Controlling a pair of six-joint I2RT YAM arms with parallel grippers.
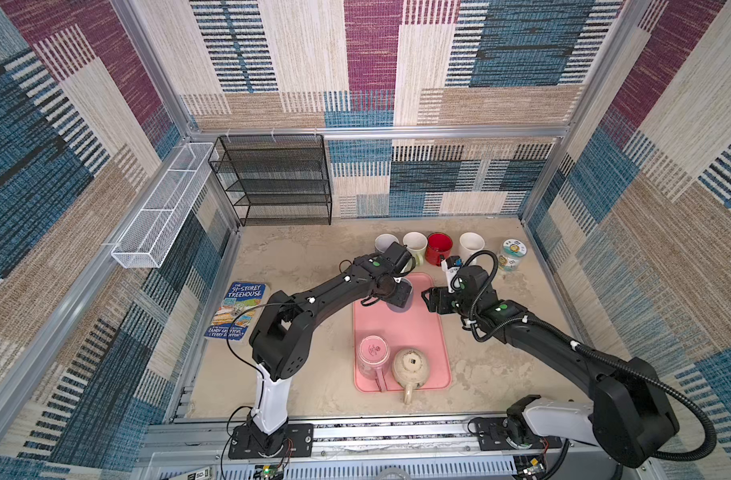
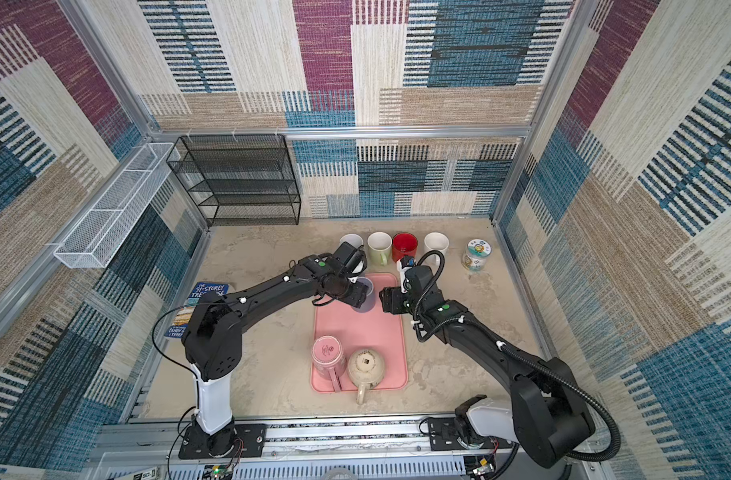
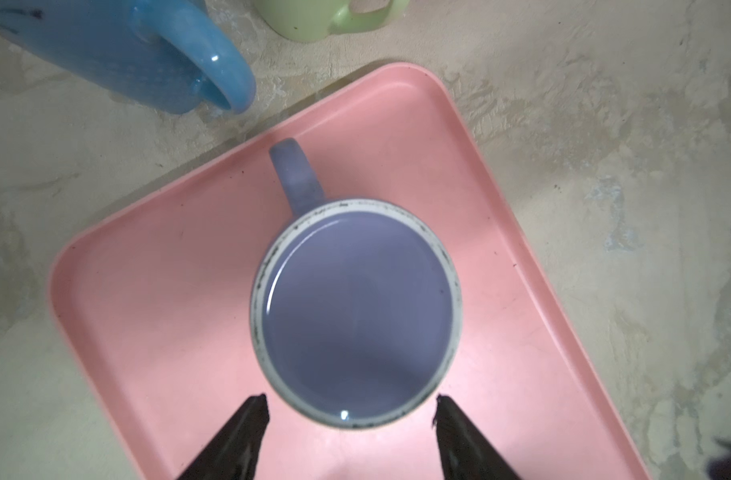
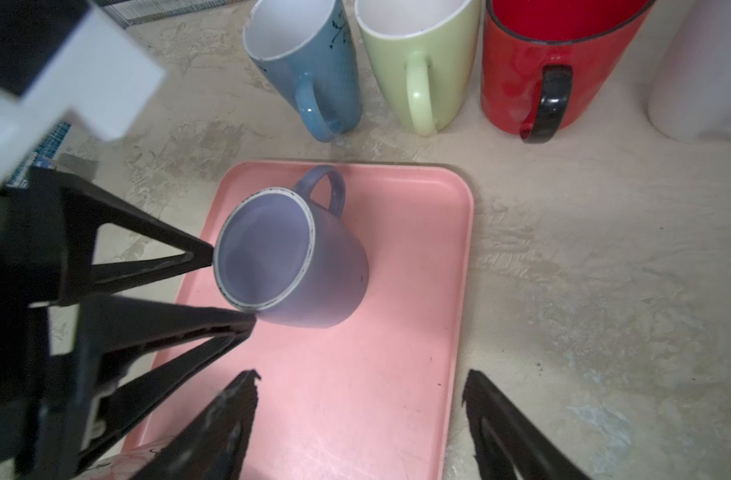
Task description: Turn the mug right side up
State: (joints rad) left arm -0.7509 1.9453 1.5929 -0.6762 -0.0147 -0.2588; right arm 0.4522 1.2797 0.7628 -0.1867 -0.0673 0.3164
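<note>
A mottled beige table [image 1: 297, 266] sits boxed in by patchwork woven walls [image 1: 438, 183]. At the near end of the pink tray [image 1: 422, 332], plain in both top views, a pink mug [image 1: 372, 353] and a cream mug [image 1: 410, 365] stand base-up, the cream handle overhanging the tray's near edge. Bare tray follows. At its far end the lavender mug [image 3: 355, 307] stands base-up. The top views hide most of it under the left pincer [image 3: 349, 399]; the wrist views show its pale ring. That pincer is released, its fingers flanking the mug. The right pincer [image 4: 361, 376], released and empty, hovers at the tray's right edge. Beyond, a row of upright mugs [image 1: 415, 245] lines the far edge; open table lies left towards a book [image 1: 239, 309]
</note>
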